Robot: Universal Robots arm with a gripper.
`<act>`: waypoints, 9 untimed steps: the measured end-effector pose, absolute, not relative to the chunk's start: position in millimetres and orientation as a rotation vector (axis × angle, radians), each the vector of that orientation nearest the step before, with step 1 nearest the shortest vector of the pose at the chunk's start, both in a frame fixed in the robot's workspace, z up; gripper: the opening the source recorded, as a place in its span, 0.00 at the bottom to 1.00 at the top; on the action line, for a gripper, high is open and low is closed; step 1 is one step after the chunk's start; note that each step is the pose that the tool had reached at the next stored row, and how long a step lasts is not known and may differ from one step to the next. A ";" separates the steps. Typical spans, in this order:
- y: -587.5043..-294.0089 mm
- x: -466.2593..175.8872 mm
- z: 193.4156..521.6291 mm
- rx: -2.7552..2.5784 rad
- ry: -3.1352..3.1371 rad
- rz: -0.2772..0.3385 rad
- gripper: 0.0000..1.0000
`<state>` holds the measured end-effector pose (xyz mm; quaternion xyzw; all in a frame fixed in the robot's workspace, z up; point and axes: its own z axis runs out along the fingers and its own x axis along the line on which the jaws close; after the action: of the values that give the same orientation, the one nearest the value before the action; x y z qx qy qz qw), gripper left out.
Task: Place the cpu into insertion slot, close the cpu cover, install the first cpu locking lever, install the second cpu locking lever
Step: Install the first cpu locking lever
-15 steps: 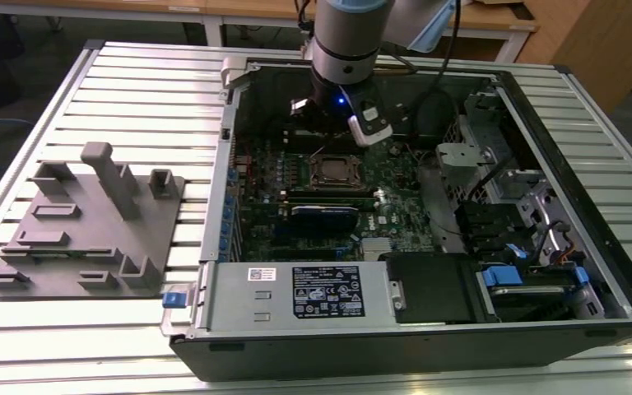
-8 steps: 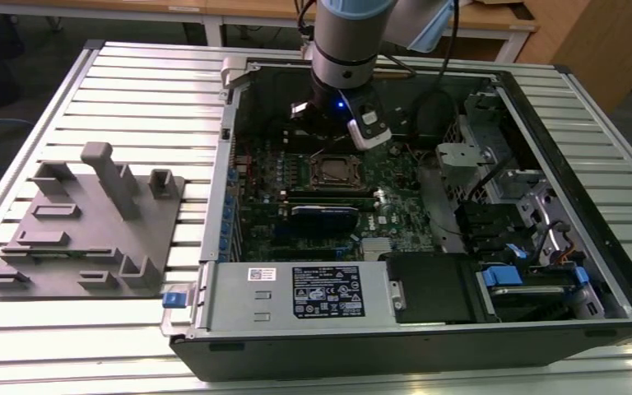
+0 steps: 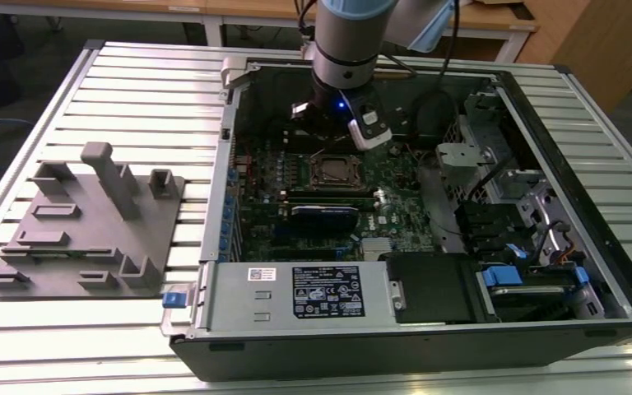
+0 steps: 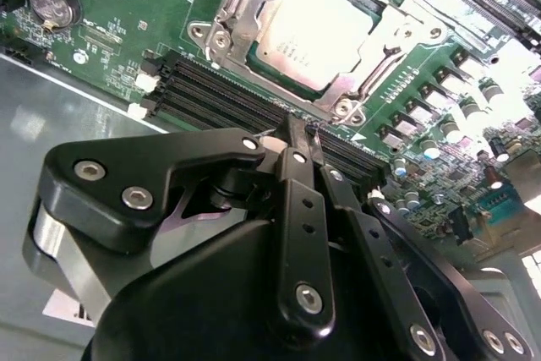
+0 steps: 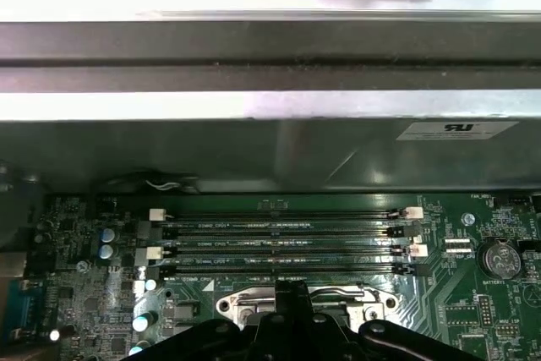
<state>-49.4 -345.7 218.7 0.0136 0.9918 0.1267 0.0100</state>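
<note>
The cpu (image 4: 317,31), a silvery square chip, lies flat in the insertion slot (image 3: 334,170) on the green motherboard. The cpu cover (image 4: 239,33), a silvery metal frame, lies down around the chip's edges. A thin wire lever (image 4: 390,55) runs along one side of the socket; I cannot tell whether it is latched. My gripper (image 4: 300,128) is shut with nothing between its black fingers. It hovers just off the socket's edge, over the memory slots. In the first wrist view the gripper (image 5: 292,291) points at the socket's metal rim (image 5: 254,302). In the exterior view the arm (image 3: 344,66) stands over the socket.
Several black memory slots (image 5: 279,247) lie between the socket and the grey case wall (image 5: 254,154). A coin battery (image 4: 52,2) sits on the board. The power supply (image 3: 294,292) and drive bays (image 3: 513,222) fill the case's near side. A grey fixture plate (image 3: 85,222) lies outside.
</note>
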 end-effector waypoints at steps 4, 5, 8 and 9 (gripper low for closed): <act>-345.8 -45.2 217.5 0.042 3.097 0.395 0.10; -345.8 -45.2 217.5 0.043 3.097 0.395 0.10; -345.9 -46.0 215.8 0.039 3.080 0.397 0.10; -345.8 -46.3 215.3 0.037 3.072 0.398 0.10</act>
<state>-46.3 -345.8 215.3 0.0120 0.9914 0.1285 0.0220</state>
